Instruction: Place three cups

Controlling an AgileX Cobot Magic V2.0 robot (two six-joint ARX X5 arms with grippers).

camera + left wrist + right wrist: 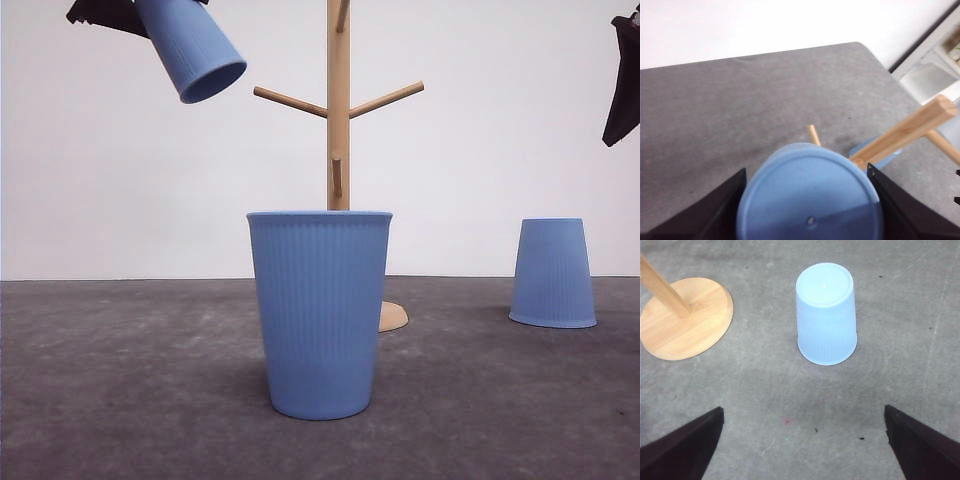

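Bare staged test setup — looks like lab or robot test bench, not lived-in room. Grey felt-like tabletop [120,400] fills lower half of front view; plain white wall [480,180] behind, no decoration. Props few and tidy: wooden mug tree [338,110] at centre, identical blue cups [320,310] around it. Black robot fingers [685,447] at lower corners of right wrist view. White shelving [935,65] at upper right of left wrist view — blurred, contents unclear.
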